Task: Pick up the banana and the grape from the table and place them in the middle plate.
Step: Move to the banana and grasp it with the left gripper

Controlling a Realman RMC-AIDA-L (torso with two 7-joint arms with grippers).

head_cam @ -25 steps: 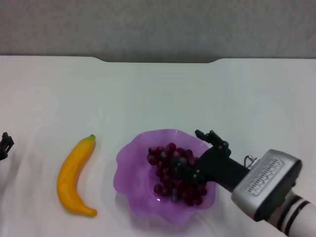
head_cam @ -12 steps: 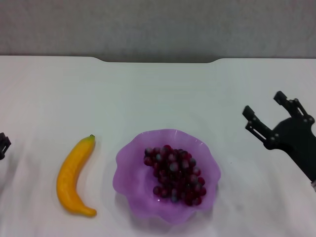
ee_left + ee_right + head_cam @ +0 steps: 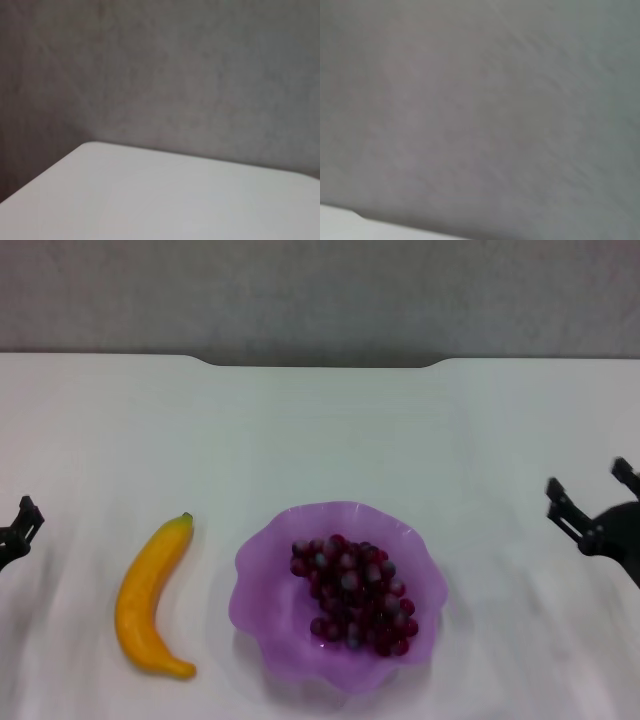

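The grape (image 3: 352, 592), a bunch of dark red-purple berries, lies inside the middle plate (image 3: 262, 580), a translucent purple bowl with a wavy rim, at the front centre of the white table (image 3: 320, 430). The banana (image 3: 148, 596) lies on the table just left of the plate, stem end pointing away from me. My right gripper (image 3: 592, 502) is open and empty at the right edge of the head view, well clear of the plate. My left gripper (image 3: 18, 532) shows only as a dark tip at the left edge, left of the banana.
The table's far edge has a notch, with a grey wall (image 3: 320, 295) behind it. The left wrist view shows a table corner (image 3: 150, 195) and wall; the right wrist view shows mostly wall.
My right gripper let go of the grape in the plate and pulled back to the right, open. My left gripper has edged slightly into view at the left.
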